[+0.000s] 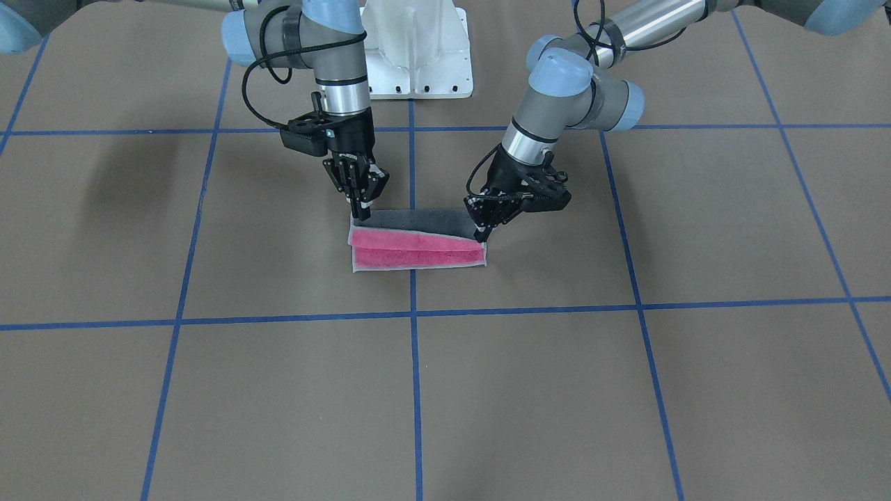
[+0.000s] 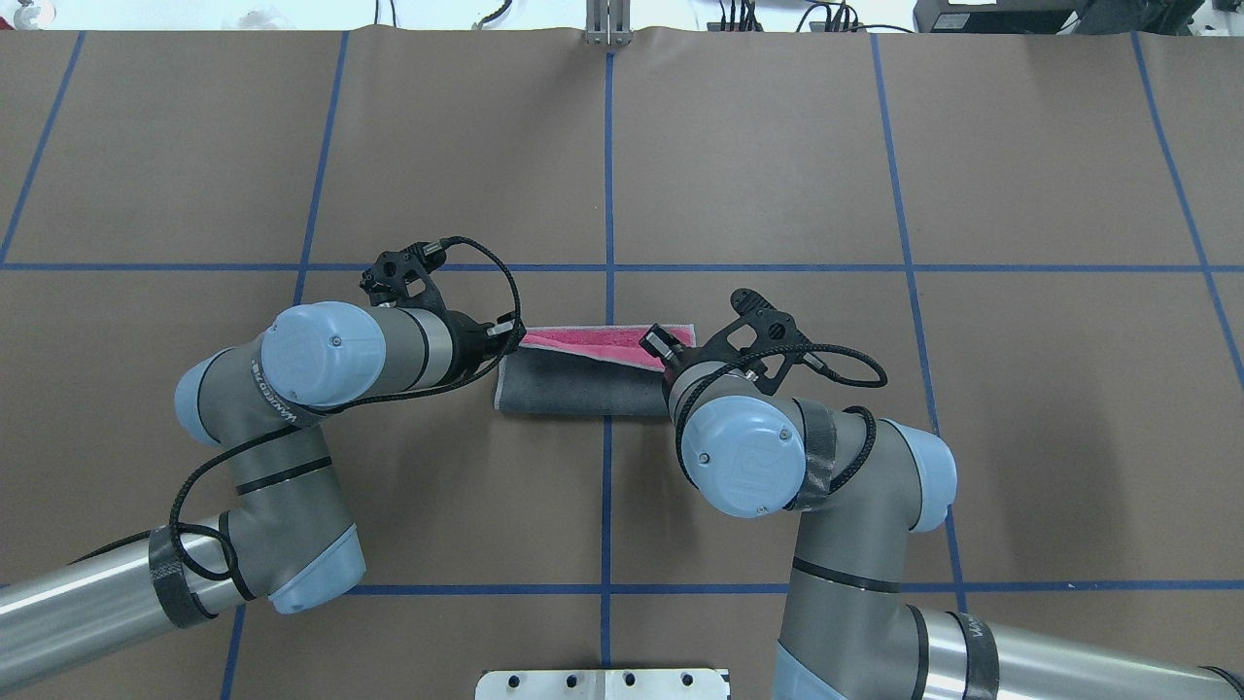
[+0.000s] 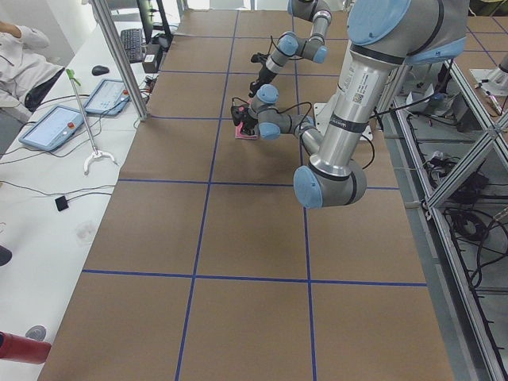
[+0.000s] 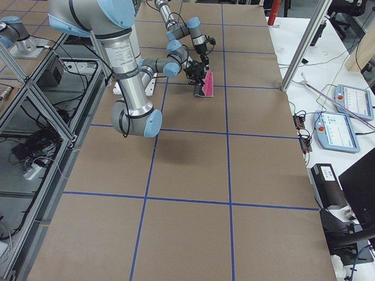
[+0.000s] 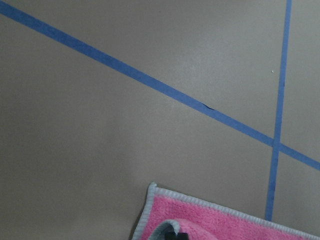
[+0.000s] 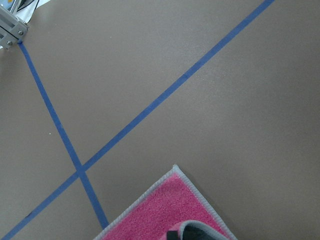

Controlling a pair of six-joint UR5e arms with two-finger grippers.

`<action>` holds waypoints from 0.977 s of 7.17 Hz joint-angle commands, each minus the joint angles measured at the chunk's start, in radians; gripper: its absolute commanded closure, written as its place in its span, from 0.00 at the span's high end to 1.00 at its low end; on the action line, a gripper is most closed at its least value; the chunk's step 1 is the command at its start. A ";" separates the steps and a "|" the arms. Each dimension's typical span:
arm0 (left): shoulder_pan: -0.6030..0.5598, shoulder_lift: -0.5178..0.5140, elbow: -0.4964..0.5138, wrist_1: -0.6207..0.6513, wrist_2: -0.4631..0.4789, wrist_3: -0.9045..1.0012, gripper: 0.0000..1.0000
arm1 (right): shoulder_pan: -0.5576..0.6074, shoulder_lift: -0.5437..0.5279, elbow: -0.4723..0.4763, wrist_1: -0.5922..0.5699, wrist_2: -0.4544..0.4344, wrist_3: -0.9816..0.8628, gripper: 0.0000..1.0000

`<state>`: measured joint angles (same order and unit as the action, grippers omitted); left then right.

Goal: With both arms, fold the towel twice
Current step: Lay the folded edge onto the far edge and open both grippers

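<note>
Two corners of the towel (image 1: pixel 418 254) pinched

Past the white base (image 1: pixel 418 69), right gripper (image 1: pixel 363 213) and left gripper (image 1: pixel 481 234) each clamped a towel corner, grey flap over pink, mid-table; beyond, the brown table (image 1: pixel 557 403) ran wide, crossed by blue tape (image 1: pixel 278 319).

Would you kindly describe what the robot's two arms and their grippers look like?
Both the left arm and right arm are grey and silver tubes with light blue joint caps, black straps and looping black cables. The left gripper and right gripper are black, with slim two-finger jaws.
</note>
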<state>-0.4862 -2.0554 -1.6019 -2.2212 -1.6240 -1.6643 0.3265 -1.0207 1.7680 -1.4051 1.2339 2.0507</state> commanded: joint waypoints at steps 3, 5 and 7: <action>-0.023 -0.002 0.000 -0.002 0.001 0.000 0.84 | 0.049 0.028 -0.030 0.057 0.050 -0.061 0.56; -0.057 -0.002 -0.007 -0.002 -0.008 0.003 1.00 | 0.086 0.028 -0.024 0.067 0.109 -0.137 1.00; -0.071 0.000 -0.032 0.000 -0.077 0.078 1.00 | 0.178 0.018 0.019 0.055 0.255 -0.304 1.00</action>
<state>-0.5439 -2.0562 -1.6173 -2.2224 -1.6512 -1.6254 0.4479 -0.9969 1.7603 -1.3414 1.4037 1.8476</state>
